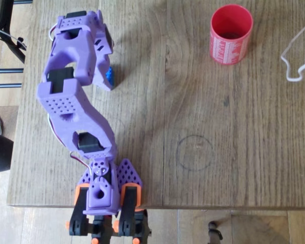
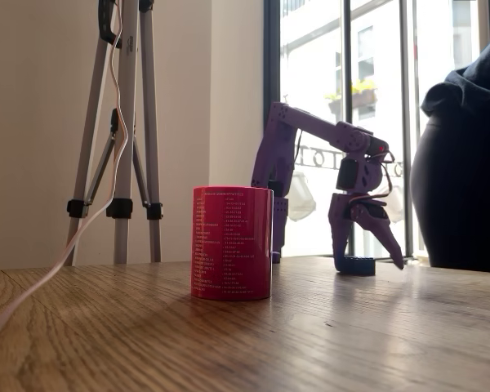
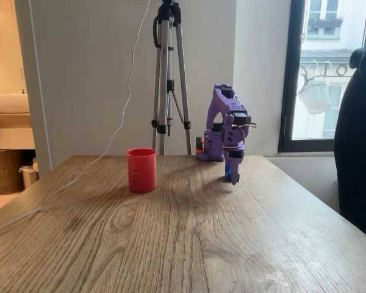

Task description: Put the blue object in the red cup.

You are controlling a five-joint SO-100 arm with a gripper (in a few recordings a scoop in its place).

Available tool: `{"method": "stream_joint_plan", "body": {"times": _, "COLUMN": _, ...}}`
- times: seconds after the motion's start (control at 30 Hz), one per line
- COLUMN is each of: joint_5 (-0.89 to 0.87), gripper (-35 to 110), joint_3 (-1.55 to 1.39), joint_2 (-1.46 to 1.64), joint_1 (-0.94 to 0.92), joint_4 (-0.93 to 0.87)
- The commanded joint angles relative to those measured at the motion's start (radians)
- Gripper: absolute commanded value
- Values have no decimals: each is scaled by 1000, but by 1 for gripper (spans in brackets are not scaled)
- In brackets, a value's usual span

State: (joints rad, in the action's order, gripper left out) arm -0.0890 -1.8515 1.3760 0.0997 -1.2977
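The blue object [image 2: 358, 265] is a small blue brick resting on the wooden table, far from the red cup [image 2: 231, 242]. My purple gripper [image 2: 370, 262] is lowered over it, open, with one finger against the brick's left side and the other spread off to its right. In the overhead view the brick [image 1: 110, 75] peeks out beside the gripper [image 1: 108, 80] at the upper left, mostly hidden by the arm. The red cup [image 1: 231, 34] stands upright at the upper right. In a fixed view the gripper [image 3: 233, 176] points down at the table, right of the cup [image 3: 141, 170].
A white cable [image 1: 295, 56] lies on the table right of the cup. A faint ring [image 1: 194, 152] is drawn on the wood. A tripod [image 3: 168, 79] stands behind the table. A person in dark clothing [image 3: 357, 140] is at the table's edge.
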Motion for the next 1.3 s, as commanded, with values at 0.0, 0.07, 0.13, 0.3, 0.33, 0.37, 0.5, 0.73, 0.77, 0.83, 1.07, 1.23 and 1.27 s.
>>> {"method": "stream_joint_plan", "body": {"times": 0.0, "joint_5": 5, "gripper": 26, "joint_3": 51, "joint_2": 5, "joint_1": 3, "joint_4": 0}}
{"method": "stream_joint_plan", "body": {"times": 0.07, "joint_5": -5, "gripper": 16, "joint_3": 52, "joint_2": 2, "joint_1": 3, "joint_4": 0}}
{"method": "stream_joint_plan", "body": {"times": 0.13, "joint_5": -18, "gripper": 14, "joint_3": 52, "joint_2": 0, "joint_1": 5, "joint_4": 0}}
{"method": "stream_joint_plan", "body": {"times": 0.3, "joint_5": -40, "gripper": 1, "joint_3": 51, "joint_2": 2, "joint_1": 11, "joint_4": 0}}
{"method": "stream_joint_plan", "body": {"times": 0.33, "joint_5": -60, "gripper": 1, "joint_3": 51, "joint_2": 2, "joint_1": 11, "joint_4": -5}}
{"method": "stream_joint_plan", "body": {"times": 0.37, "joint_5": -75, "gripper": 1, "joint_3": 51, "joint_2": 3, "joint_1": 11, "joint_4": -6}}
{"method": "stream_joint_plan", "body": {"times": 0.5, "joint_5": -92, "gripper": 1, "joint_3": 49, "joint_2": 5, "joint_1": 14, "joint_4": -3}}
{"method": "stream_joint_plan", "body": {"times": 0.73, "joint_5": -87, "gripper": 1, "joint_3": 44, "joint_2": 11, "joint_1": 12, "joint_4": 9}}
{"method": "stream_joint_plan", "body": {"times": 0.77, "joint_5": -86, "gripper": 1, "joint_3": 44, "joint_2": 12, "joint_1": 9, "joint_4": 9}}
{"method": "stream_joint_plan", "body": {"times": 0.83, "joint_5": -75, "gripper": 1, "joint_3": 41, "joint_2": 37, "joint_1": 0, "joint_4": 6}}
{"method": "stream_joint_plan", "body": {"times": 1.07, "joint_5": -2, "gripper": 1, "joint_3": 106, "joint_2": 333, "joint_1": -71, "joint_4": -64}}
{"method": "stream_joint_plan", "body": {"times": 1.23, "joint_5": 72, "gripper": 1, "joint_3": 245, "joint_2": 491, "joint_1": -112, "joint_4": -69}}
{"method": "stream_joint_plan", "body": {"times": 1.27, "joint_5": 94, "gripper": 1, "joint_3": 275, "joint_2": 518, "joint_1": -120, "joint_4": -63}}
